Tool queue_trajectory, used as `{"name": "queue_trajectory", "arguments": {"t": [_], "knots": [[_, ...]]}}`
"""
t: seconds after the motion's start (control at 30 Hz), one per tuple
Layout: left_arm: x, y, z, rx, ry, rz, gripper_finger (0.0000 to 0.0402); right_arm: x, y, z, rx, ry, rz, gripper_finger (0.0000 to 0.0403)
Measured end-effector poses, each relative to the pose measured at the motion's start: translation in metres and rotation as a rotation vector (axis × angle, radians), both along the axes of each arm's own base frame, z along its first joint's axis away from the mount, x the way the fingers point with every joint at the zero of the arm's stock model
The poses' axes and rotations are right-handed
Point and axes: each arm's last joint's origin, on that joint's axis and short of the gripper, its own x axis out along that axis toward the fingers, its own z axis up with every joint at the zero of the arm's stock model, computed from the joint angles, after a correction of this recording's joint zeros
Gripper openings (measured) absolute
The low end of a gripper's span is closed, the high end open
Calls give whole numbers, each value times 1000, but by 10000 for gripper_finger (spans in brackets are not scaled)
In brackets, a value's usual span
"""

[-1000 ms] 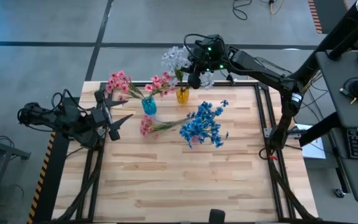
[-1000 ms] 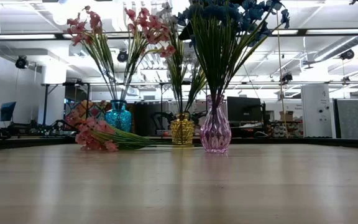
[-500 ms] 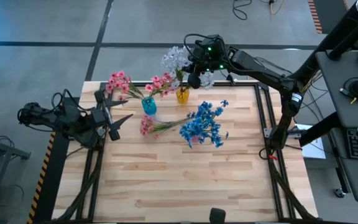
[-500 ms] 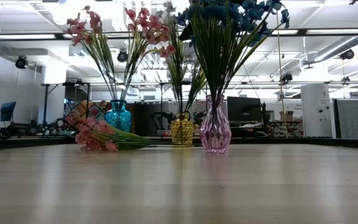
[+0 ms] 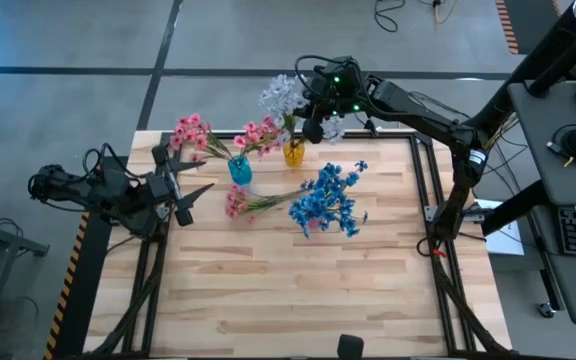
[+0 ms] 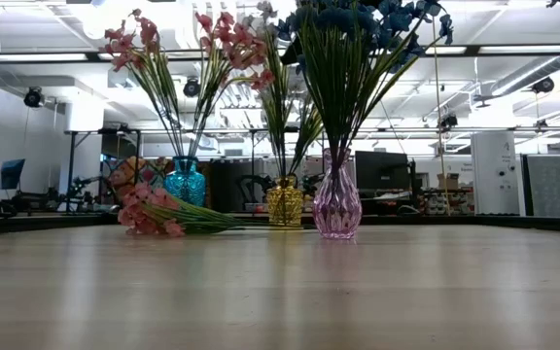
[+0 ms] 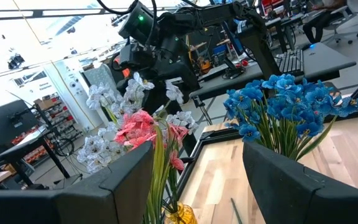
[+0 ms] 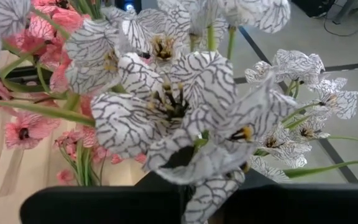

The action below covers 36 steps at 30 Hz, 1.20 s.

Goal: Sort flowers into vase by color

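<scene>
The right tool is poised above the small amber glass vase at the far edge of the pale wooden bench, fully closed among the pale white, dark-veined artificial blooms; whether a stem is pinched cannot be told. If one is held, it should be lowered straight until its stem seats in the amber vase, then released without the neighbouring sprays being dragged. A pink spray is left lying on the bench between the turquoise glass vase and the blue flowers in the pink glass vase. The left tool waits at the left edge, partly open and empty.
</scene>
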Motion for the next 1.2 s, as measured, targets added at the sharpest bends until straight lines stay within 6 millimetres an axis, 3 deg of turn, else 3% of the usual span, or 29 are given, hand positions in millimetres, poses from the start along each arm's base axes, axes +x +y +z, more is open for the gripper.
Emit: {"name": "queue_trajectory", "arguments": {"t": [0.73,1.2], "knots": [[0,0,0,-1,-1,0,230,1,-1,-17,27,59,0,13],[0,0,0,0,0,0,230,1,-1,-6,3,21,1,13]]}}
